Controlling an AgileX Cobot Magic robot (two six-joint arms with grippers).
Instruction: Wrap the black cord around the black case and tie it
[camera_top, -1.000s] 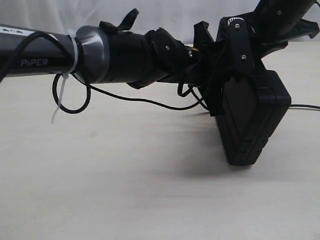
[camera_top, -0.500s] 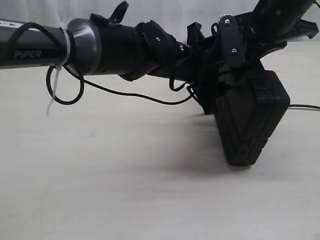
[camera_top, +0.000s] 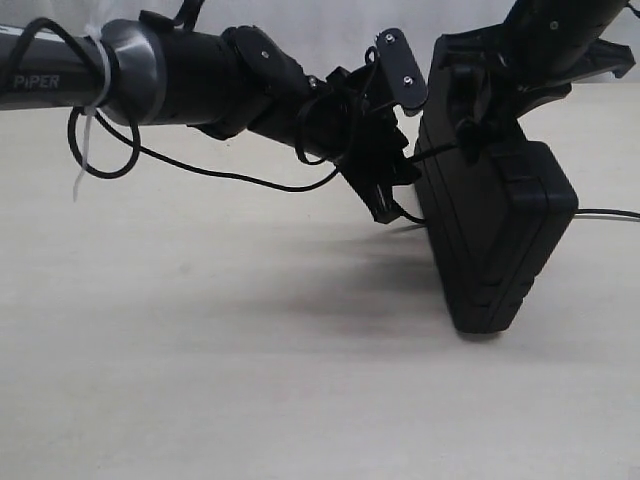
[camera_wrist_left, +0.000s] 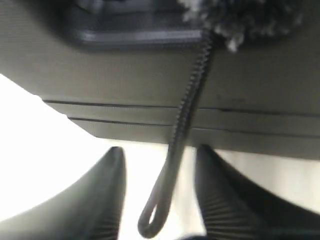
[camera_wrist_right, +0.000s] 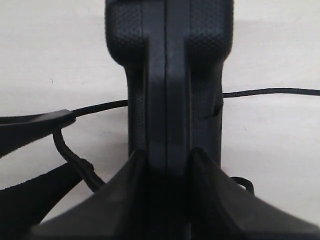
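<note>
Black case (camera_top: 500, 240) is right of centre, standing on end on the table (camera_top: 200, 380). Its lower end is at the tabletop and its upper end is up in the right gripper (camera_top: 490, 100). The body sits slightly tilted.

Right wrist view: right gripper (camera_wrist_right: 167, 155) is clamped on the case's (camera_wrist_right: 167, 75) narrow edge, one finger on each half with the seam running between them. The halves sit flush, so the case is closed and I can't see what's inside.

Left gripper (camera_top: 392, 150) is just left of the case's upper part, close to it. Left wrist view: its fingers (camera_wrist_left: 112, 195) stand apart and grip nothing. The black cord's (camera_wrist_left: 187, 100) end loop hangs slack in the gap, touching neither finger. The frayed knot sits up against the case face (camera_wrist_left: 100, 75).

The cord (camera_wrist_right: 270, 91) shows on both sides of the case in the right wrist view. One run lies on the table going out to the right (camera_top: 600, 213). The other goes left toward the left gripper's fingers (camera_wrist_right: 35, 125). I can't tell whether it goes fully round the case, and no tied knot around the case is visible.

The left arm's own cable (camera_top: 72, 150), with a white zip tie (camera_top: 88, 150), loops at far left, well apart from the case.
</note>
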